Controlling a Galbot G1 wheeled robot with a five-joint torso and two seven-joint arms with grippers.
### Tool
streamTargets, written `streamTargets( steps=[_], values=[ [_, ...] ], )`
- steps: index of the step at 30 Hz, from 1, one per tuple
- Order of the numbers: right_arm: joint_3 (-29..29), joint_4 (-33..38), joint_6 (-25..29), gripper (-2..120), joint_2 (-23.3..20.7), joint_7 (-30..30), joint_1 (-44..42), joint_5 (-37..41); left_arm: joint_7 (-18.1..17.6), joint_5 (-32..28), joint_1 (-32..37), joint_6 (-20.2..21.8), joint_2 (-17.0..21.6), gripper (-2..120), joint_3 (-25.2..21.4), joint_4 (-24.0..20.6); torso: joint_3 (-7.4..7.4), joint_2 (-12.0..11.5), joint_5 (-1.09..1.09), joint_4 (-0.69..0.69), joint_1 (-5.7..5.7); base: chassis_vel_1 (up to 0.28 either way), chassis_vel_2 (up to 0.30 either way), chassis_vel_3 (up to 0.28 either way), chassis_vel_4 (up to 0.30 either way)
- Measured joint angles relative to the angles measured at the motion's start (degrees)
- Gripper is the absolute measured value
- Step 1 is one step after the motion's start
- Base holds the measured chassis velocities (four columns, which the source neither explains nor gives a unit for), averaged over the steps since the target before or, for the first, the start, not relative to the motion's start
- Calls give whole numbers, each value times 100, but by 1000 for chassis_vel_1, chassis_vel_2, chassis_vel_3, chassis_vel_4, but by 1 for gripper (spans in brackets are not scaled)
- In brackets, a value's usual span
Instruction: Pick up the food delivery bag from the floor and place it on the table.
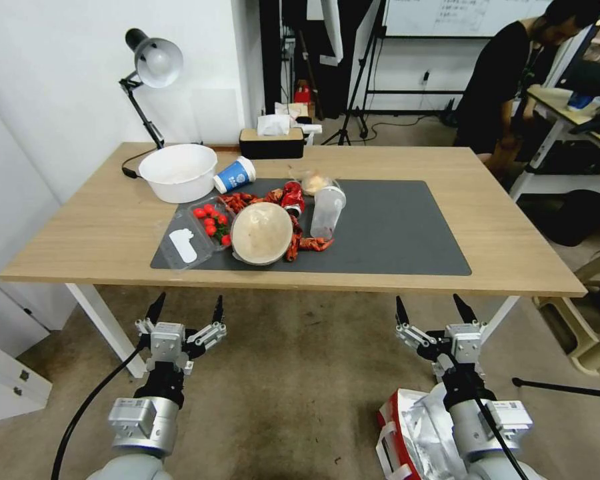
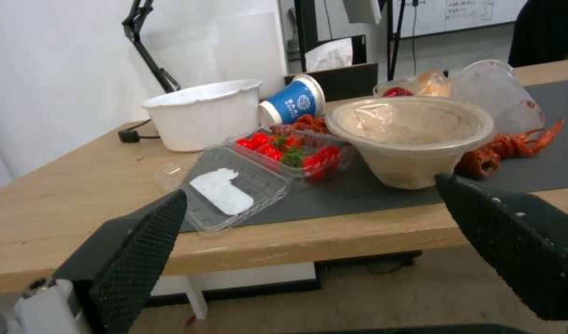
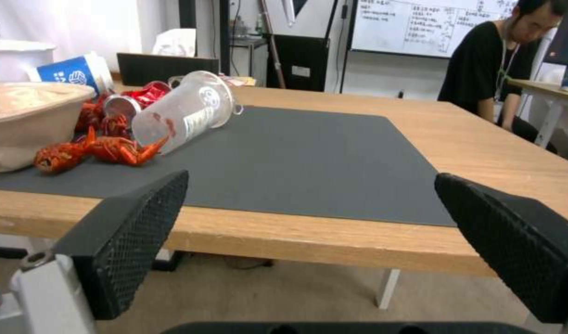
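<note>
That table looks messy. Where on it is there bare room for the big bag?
The right half of the dark grey mat is bare, from the tipped clear cup to the table edge. The left half is crowded: white tub, tomato tray, beige bowl, crayfish.

Your head view looks forward and down from above the near edge of the table (image 1: 80, 227), taking in its whole top, the grey mat (image 1: 393, 230) and the floor (image 1: 300, 373) in front of it. Your left wrist view sits low, just short of that near edge, facing across the mat's left end, close to the tan bowl (image 2: 411, 139). Your right wrist view sits equally low, facing across the mat's bare right half (image 3: 309, 157). The 2 wrist views share the bowl (image 3: 30, 118) and the tipped clear cup (image 3: 185, 109); all 3 share the mat.
</note>
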Motion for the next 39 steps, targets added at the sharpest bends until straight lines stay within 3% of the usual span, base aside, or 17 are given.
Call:
streamTargets(
  steps=[27, 31, 32, 34, 36, 38, 39],
  values=[
    [20, 15, -33, 100, 0, 0, 9, 20, -2, -35, -17, 27, -8, 100, 0, -1, 0, 0, 0, 0, 0, 0, 0, 0, 0],
    [117, 115, -189, 100, -8, 5, 66, 123, -74, -272, -119, 239, -61, 100, 4, -73, 0, 1, -6, 2, 0, 0, 0, 0, 0],
    [84, 83, -172, 100, -4, 3, 47, 116, -63, -240, -135, 200, -54, 100, 4, -65, 1, 0, 5, 0, 0, 0, 0, 0, 0],
    [376, 353, -708, 100, -27, 1, 217, 480, -183, -745, -354, 575, -161, 100, 18, -184, 1, 1, 0, 0, 0, 0, 0, 0, 0],
    [483, 458, -919, 100, -37, -1, 281, 622, -247, -984, -454, 766, -212, 100, 27, -249, 1, 0, 1, 0, 0, 0, 0, 0, 0],
    [824, 774, -1565, 100, -66, -6, 480, 1057, -403, -1571, -706, 1228, -342, 100, 50, -416, 1, 0, 1, -1, 1, 0, 0, 0, 0],
    [824, 774, -1565, 100, -66, -6, 480, 1057, -403, -1571, -706, 1228, -342, 100, 50, -416, 1, 0, 1, -1, 1, 0, 0, 0, 0]
  ],
)
